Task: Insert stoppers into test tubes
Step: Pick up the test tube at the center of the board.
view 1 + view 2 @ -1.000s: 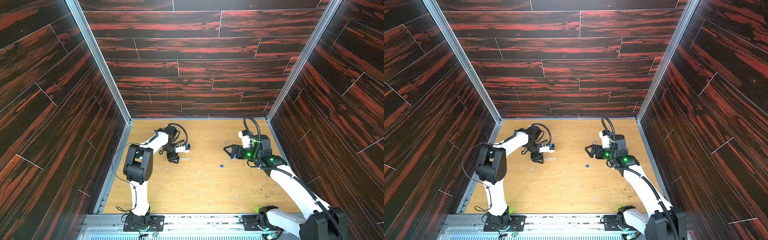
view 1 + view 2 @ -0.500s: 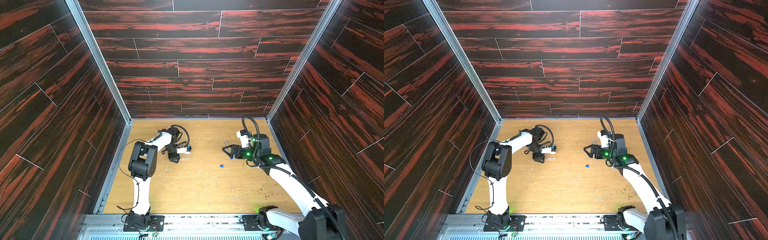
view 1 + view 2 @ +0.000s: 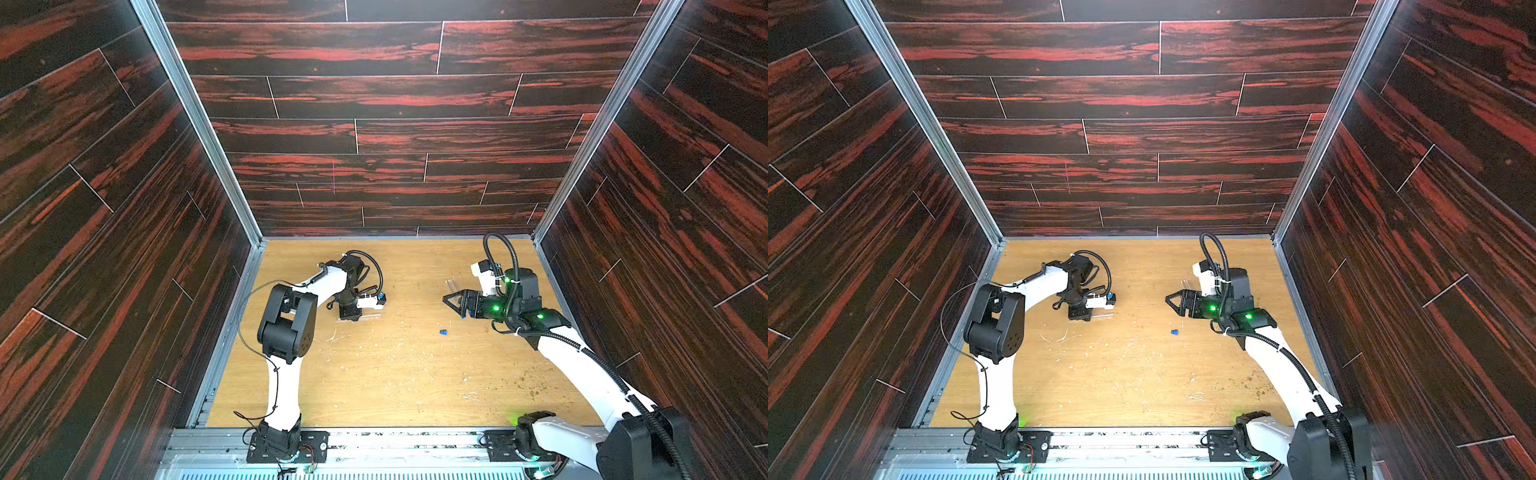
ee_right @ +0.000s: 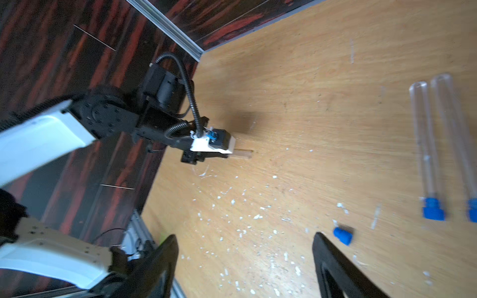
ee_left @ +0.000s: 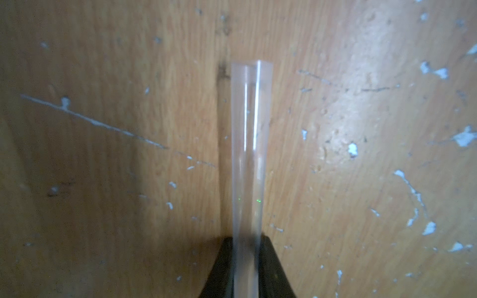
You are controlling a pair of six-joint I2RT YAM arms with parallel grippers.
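1. The left gripper [image 5: 245, 254] is pinched tight on a clear test tube [image 5: 249, 154], held near one end. The open mouth points away from the fingers, low over the wooden table [image 5: 103, 77] (touching or not, I can't tell).
2. In a top view, the right gripper [image 3: 448, 300] sits at 3 o'clock from the left one, well apart. Its jaws are spread wide and it holds nothing.
3. The loose blue stopper [image 3: 443, 332] lies on the wood at 6 o'clock from the right gripper's tips, near but not touching them.
4. The two capped test tubes [image 4: 426, 144] lie side by side, each already plugged in blue.
5. What could go wrong:
   - The stopper is tiny, so a finger landing off-centre could flick it away.
   - The tube is smooth and gripped near its end, so a push on the plug could make it swing or slide.
   - A careless sweep could roll the finished pair.
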